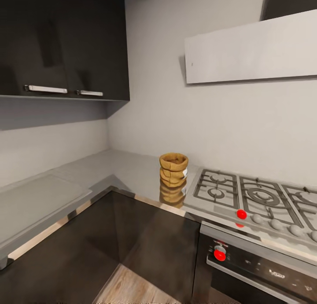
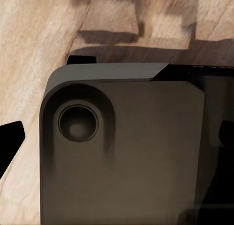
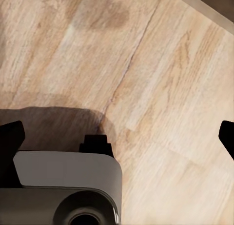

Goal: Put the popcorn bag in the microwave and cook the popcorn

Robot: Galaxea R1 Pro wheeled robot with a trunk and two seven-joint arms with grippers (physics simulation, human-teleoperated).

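The popcorn bag [image 1: 173,169] stands upright on the countertop [image 1: 127,167], just beside the left end of the gas hob [image 1: 255,198], w/ its rolled rim open at the top. Its brown shape shines back in the steel below it. The countertop runs into a corner and bends round to the left, over dark cabinet fronts [image 1: 132,247]. Above on the left hang dark wall cupboards [image 1: 66,40] w/ two silver handles. A pale range hood [image 1: 251,49] sits on the wall over the hob. The hob has grey grates and a red knob [image 1: 241,214]; below it is a steel oven [image 1: 259,269] w/ another red knob [image 1: 219,254]. In the left wrist view, the left gripper [image 2: 122,137] points down at the robot's dark base [image 2: 126,152] and the wood floor [image 2: 39,39]; its black fingertips [image 2: 9,142] sit at opposite edges, so it's spread wide and holds nothing. In the right wrist view, the right gripper [image 3: 119,132] also points at the wood floor and a corner of the base; its fingertips [image 3: 9,137] are far apart too, wide and holding nothing.
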